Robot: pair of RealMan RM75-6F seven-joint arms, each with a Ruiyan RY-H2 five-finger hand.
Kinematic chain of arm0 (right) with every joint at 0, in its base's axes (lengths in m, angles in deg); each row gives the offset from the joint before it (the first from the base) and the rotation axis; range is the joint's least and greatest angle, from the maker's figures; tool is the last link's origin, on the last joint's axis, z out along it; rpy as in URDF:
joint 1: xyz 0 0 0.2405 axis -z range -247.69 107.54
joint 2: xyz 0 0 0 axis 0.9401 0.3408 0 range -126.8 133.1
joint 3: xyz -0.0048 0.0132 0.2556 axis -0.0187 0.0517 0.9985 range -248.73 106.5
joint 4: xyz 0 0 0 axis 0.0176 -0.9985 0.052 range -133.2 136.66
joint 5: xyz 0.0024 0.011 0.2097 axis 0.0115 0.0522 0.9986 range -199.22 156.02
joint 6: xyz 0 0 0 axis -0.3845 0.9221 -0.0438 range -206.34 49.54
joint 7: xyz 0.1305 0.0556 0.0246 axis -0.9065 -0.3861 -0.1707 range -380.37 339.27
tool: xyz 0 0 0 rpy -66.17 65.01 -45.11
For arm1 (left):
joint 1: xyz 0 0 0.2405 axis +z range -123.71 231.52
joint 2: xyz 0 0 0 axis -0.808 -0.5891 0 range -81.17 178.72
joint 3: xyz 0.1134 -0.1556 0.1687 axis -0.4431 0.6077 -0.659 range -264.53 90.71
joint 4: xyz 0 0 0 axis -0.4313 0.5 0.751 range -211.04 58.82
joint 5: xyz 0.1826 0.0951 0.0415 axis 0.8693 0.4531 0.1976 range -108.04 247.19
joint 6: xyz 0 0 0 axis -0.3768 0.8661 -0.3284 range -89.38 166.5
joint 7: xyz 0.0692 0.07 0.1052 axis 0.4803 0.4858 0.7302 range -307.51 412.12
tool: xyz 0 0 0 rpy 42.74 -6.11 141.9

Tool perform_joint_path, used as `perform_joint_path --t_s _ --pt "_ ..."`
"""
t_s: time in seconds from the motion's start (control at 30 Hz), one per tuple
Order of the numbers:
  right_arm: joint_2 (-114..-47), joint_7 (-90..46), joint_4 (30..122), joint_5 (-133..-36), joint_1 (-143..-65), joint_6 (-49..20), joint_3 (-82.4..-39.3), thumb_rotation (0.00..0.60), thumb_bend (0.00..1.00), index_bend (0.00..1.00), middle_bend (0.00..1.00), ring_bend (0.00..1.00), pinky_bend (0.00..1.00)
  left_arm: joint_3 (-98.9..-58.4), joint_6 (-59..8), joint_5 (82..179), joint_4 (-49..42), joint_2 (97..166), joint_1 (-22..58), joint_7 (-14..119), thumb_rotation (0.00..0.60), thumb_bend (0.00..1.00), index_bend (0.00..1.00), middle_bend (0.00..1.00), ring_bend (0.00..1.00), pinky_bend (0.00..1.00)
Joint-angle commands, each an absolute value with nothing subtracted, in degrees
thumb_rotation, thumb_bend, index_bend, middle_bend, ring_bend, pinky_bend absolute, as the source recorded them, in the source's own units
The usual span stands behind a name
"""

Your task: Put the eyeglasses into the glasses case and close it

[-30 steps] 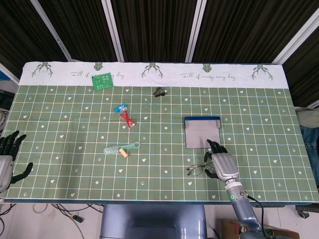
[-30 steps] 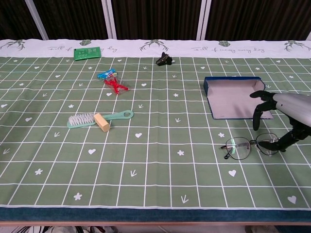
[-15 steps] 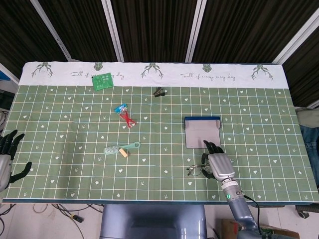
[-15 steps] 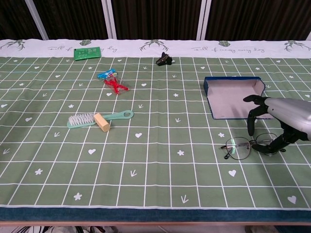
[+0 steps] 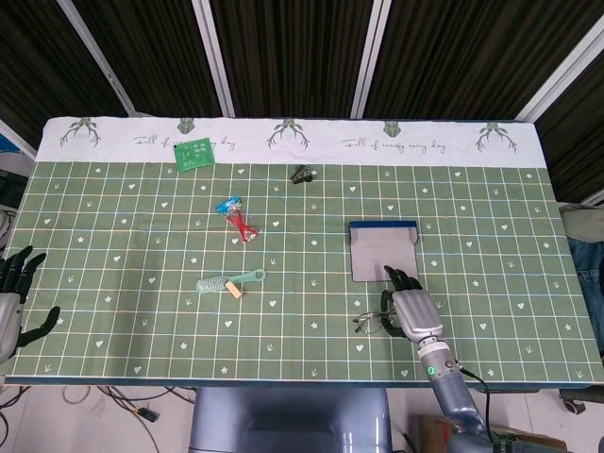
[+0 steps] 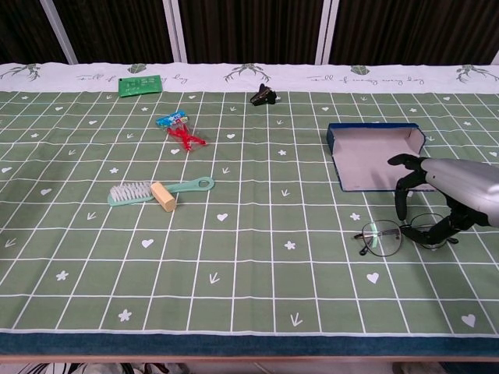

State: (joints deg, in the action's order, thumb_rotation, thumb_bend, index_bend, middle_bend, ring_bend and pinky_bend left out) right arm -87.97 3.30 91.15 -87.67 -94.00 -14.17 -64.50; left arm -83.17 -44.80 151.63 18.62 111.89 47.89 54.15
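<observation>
The eyeglasses (image 5: 371, 323) (image 6: 383, 238) lie flat on the green checked cloth, thin dark frame, near the front edge. Just behind them the glasses case (image 5: 383, 251) (image 6: 377, 159) lies open, blue-walled with a grey inside, nothing in it. My right hand (image 5: 411, 309) (image 6: 454, 189) arches over the right half of the glasses, its fingers (image 6: 401, 204) pointing down at the bridge and the thumb by the right lens; nothing is lifted. My left hand (image 5: 12, 304) hangs at the table's left edge, fingers spread, holding nothing.
A green brush (image 5: 229, 281) (image 6: 156, 192) lies left of centre. A red and blue object (image 5: 236, 216) (image 6: 180, 129), a black clip (image 5: 302, 174) (image 6: 263, 96) and a green card (image 5: 195, 153) (image 6: 140, 84) lie farther back.
My right hand has slid left and lowered over the right half of the glasses. The glasses and case have not moved.
</observation>
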Motion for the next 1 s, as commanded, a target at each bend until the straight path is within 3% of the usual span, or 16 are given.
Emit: perform_joint_path --t_s 0.03,1.0 --pt "-88.0 3.3 91.1 -87.6 -94.1 -14.2 -64.5 0.6 0.42 0.57 0.04 0.08 0.17 -83.2 -44.8 151.7 18.6 111.9 47.9 54.2 0.6 0.32 0.07 0.0 0.0 0.0" --pt "-88.2 3.1 90.7 -86.9 -94.7 -14.7 -64.9 0.6 0.47 0.58 0.04 0.08 0.17 -83.1 -44.8 151.4 18.7 111.9 47.9 54.8 0.6 0.32 0.07 0.0 0.0 0.0"
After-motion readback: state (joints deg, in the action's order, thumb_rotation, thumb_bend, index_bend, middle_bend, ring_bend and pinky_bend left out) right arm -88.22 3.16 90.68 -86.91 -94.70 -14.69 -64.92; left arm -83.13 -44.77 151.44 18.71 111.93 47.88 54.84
